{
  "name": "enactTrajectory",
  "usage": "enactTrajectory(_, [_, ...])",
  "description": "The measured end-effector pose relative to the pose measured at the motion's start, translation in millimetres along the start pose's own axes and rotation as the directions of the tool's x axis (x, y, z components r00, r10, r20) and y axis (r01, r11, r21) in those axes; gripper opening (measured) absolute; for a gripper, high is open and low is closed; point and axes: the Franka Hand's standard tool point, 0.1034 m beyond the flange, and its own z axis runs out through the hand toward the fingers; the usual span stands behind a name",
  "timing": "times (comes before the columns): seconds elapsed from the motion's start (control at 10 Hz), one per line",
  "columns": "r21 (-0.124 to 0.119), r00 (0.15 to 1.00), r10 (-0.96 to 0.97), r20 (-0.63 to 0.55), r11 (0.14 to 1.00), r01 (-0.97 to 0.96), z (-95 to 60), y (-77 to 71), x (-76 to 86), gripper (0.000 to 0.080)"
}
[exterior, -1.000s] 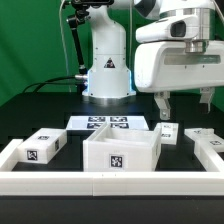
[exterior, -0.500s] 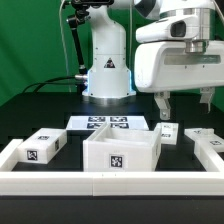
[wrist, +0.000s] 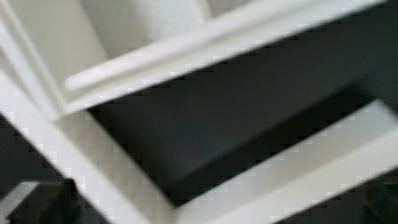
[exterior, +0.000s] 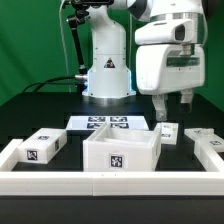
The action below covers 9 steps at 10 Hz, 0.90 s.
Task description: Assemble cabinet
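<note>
Right of centre in the exterior view, the pincer [exterior: 173,110] is seen released and empty above the counter [exterior: 30,112]. A small tagged part [exterior: 168,131] is placed just below it, the cabinet box [exterior: 121,152] lower left.

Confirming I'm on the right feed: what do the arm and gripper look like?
The arm is white with dark joints; its base bears a black triangle mark, with black cables beside it. The gripper has a boxy white body and two light grey fingers.
</note>
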Motion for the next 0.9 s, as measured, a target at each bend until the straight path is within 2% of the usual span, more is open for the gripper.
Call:
enactTrajectory(0.1, [0.027,0.999,-0.031,0.023,0.999,0.031,1.7,-2.1,-5.4,0.0798])
enactTrajectory(0.4, [0.024,0.999,-0.026,0.021,0.999,0.026,2.3,-1.8,-4.5,0.0798])
enactTrajectory(0.5, [0.027,0.996,-0.081,0.021,0.996,0.08,3.4,-3.1,-8.4,0.0798])
enactTrajectory(0.7, [0.044,0.976,-0.217,0.024,0.975,0.216,9.3,-12.7,-30.3,0.0798])
enactTrajectory(0.9, [0.06,0.954,-0.299,0.026,0.953,0.297,14.3,-17.4,-40.1,0.0798])
